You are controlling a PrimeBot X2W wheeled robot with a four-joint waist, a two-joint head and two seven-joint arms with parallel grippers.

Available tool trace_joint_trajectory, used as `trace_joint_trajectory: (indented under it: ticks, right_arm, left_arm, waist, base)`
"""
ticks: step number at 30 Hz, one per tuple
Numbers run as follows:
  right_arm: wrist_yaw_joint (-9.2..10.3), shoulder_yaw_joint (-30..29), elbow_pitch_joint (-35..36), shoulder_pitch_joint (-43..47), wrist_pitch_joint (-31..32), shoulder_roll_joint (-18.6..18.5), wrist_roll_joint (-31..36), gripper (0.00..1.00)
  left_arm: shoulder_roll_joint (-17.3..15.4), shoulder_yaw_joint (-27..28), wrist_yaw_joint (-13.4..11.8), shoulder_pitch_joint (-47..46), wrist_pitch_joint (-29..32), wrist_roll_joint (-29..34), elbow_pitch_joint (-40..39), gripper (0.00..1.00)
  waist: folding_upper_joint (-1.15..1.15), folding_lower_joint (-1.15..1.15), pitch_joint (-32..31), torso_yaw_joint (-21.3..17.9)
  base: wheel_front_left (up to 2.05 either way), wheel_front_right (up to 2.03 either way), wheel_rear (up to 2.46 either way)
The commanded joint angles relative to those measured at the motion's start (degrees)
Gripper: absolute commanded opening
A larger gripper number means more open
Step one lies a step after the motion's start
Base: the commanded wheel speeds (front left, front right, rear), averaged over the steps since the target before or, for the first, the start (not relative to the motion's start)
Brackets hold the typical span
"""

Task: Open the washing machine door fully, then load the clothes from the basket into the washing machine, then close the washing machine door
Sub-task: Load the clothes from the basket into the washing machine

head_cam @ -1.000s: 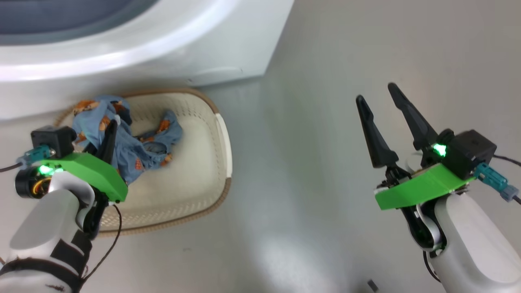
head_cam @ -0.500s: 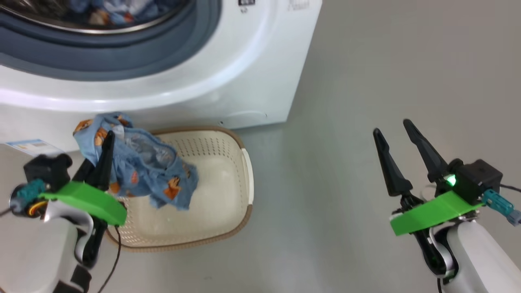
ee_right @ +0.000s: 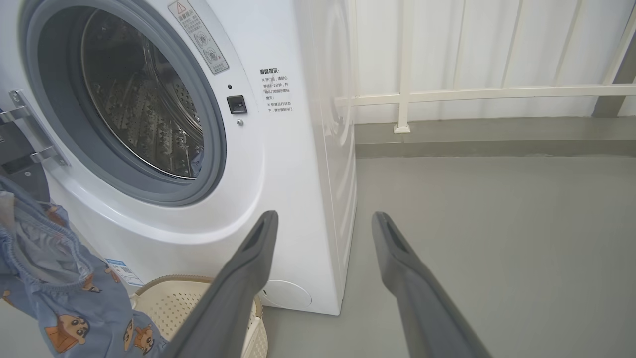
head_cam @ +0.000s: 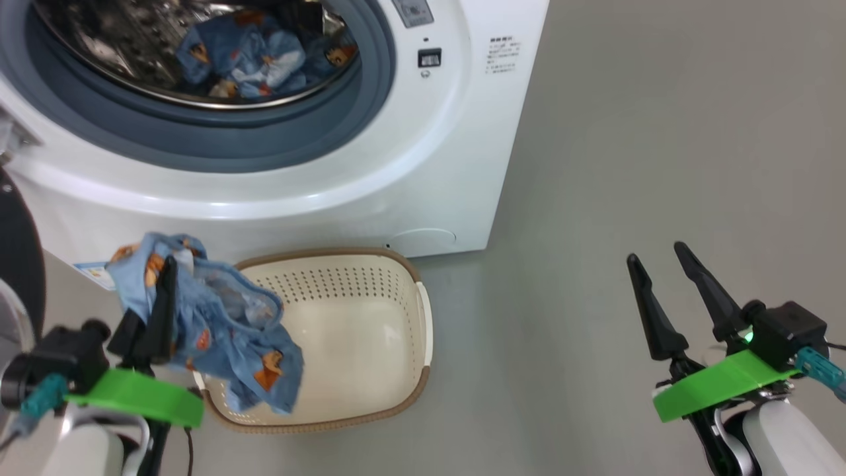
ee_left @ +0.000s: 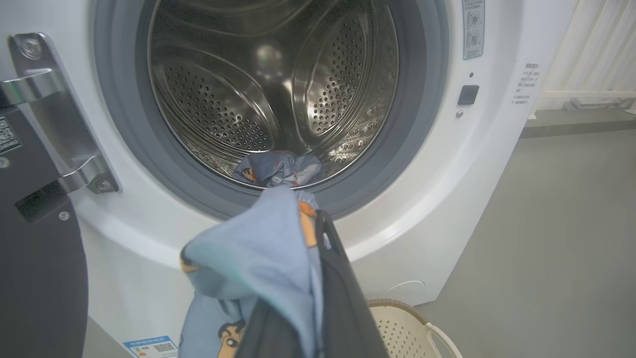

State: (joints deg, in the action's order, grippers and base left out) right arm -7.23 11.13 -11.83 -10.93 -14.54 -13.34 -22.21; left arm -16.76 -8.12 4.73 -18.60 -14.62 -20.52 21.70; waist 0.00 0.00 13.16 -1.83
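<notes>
Blue bear-print clothes (head_cam: 225, 330) hang from our left gripper (head_cam: 168, 268), clenched on a fold so the rest drapes above the basket (head_cam: 330, 423) below it, which looks empty. Ahead and above, the washing machine (head_cam: 410, 185) stands with its door (head_cam: 16, 251) swung left for loading; more garments (head_cam: 251, 56) lie in the drum (head_cam: 119, 33). Our right gripper (head_cam: 654, 252), spread wide, holds nothing.

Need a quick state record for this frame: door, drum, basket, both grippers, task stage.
door: washing machine door open, at the machine's left
drum: washing machine has blue clothes inside
basket: basket on the floor in front of the machine, visible bottom bare
left gripper: shut on a bear-print garment, lifted over the basket
right gripper: open, holding nothing, over the floor
stage: loading, door not yet closed
</notes>
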Motion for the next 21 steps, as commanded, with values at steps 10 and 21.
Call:
trace_joint_trajectory:
  ticks: [10, 21]
  right_arm:
    - [-0.25, -0.34, 1.4, 2.66, -0.46, -0.86, -1.27, 0.98]
    - [-0.25, 0.4, 1.5, 1.77, -0.46, -0.74, -1.1, 0.98]
  left_arm:
    - [0.72, 5.84, -0.4, 6.22, -0.38, 2.99, -8.67, 0.0]
    - [2.7, 7.38, 0.19, 4.96, -0.38, 3.41, -8.0, 0.0]
  waist:
    - [0.0, 0.0, -1.71, 1.45]
    - [0.0, 0.0, -0.26, 0.68]
  base:
    - [0.0, 0.0, 0.0]
    - [0.0, 0.0, 0.0]
